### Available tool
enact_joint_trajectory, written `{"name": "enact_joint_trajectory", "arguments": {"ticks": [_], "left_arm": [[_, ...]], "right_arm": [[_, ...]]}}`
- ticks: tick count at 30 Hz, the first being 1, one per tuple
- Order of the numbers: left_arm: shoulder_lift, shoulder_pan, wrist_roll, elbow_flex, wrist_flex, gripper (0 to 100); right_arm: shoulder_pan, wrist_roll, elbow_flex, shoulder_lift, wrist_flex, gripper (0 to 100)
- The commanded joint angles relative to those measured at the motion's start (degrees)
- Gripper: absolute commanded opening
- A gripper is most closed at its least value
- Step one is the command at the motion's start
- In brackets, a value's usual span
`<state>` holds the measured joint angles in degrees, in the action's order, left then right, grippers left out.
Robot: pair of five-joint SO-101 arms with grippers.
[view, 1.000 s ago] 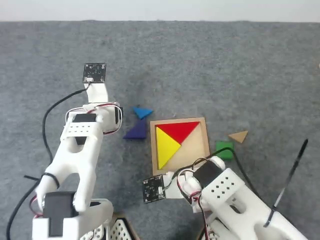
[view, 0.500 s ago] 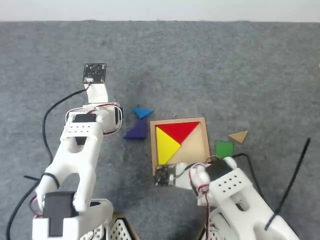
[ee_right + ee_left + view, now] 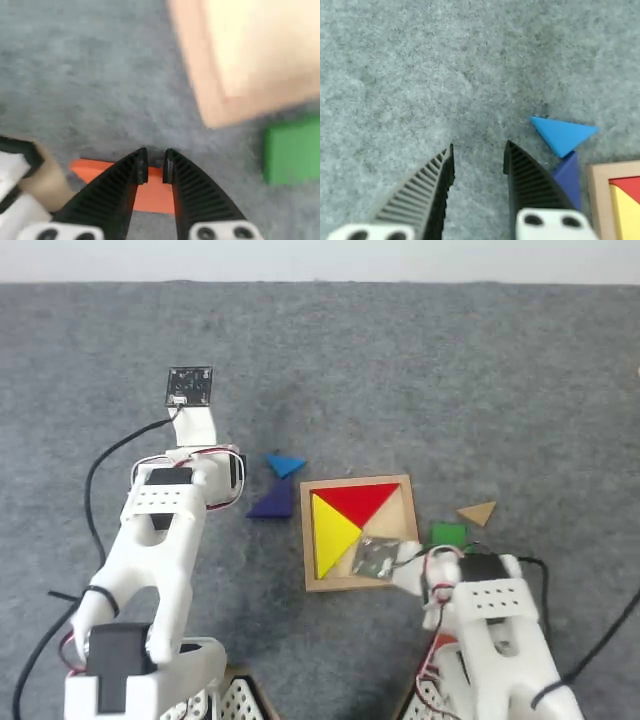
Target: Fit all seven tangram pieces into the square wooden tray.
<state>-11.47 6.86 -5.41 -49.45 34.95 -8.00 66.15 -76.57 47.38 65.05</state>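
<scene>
The square wooden tray (image 3: 405, 530) holds a red triangle (image 3: 357, 499) and a yellow triangle (image 3: 330, 529); the rest of its floor is bare. A light blue triangle (image 3: 285, 464) and a dark blue piece (image 3: 272, 504) lie just left of it. A green square (image 3: 448, 535) and a tan triangle (image 3: 478, 512) lie to its right. My left gripper (image 3: 477, 147) hangs open over bare mat, beside the light blue triangle (image 3: 563, 135). My right gripper (image 3: 155, 156) is shut with nothing in it, over an orange piece (image 3: 150, 192) lying on the mat near the tray's corner (image 3: 210, 95).
Grey mat covers the whole table, with wide free room at the back. The right arm (image 3: 485, 615) reaches in from the front right, and its wrist camera (image 3: 377, 557) overhangs the tray's front part. The left arm (image 3: 160, 530) stands left of the pieces.
The right arm has swung to the right, from the mat in front of the tray to the tray's front right corner. The left arm and all pieces are unmoved.
</scene>
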Motion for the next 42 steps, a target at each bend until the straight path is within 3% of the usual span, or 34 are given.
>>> {"name": "enact_joint_trajectory", "arguments": {"ticks": [1,9,17,20,26,31,36,42], "left_arm": [[-2.5,-0.2,-0.4,0.3,-1.2,16],[-2.5,-0.4,-0.4,0.2,-1.2,16],[-2.5,-0.4,-0.4,0.2,-1.2,16],[-2.5,-0.4,-0.4,0.2,-1.2,16],[-2.5,-1.1,0.5,0.2,-1.2,16],[-2.5,-1.1,1.1,0.2,-1.2,16],[-2.5,-1.1,1.1,0.2,-1.2,16],[-2.5,-1.0,1.1,0.2,-1.2,16]], "right_arm": [[7.3,3.7,0.5,0.1,-2.9,6.9],[23.4,5.0,4.5,0.1,-6.6,6.9],[31.0,4.6,7.9,0.1,-6.5,6.9],[26.7,4.0,10.5,0.2,1.5,6.9],[11.6,-2.1,18.8,0.2,16.9,6.9],[0.0,6.9,18.8,-0.2,29.1,6.9],[-1.5,14.7,17.8,-0.5,29.0,6.9],[-1.1,16.8,12.8,-0.5,23.9,6.9]]}}
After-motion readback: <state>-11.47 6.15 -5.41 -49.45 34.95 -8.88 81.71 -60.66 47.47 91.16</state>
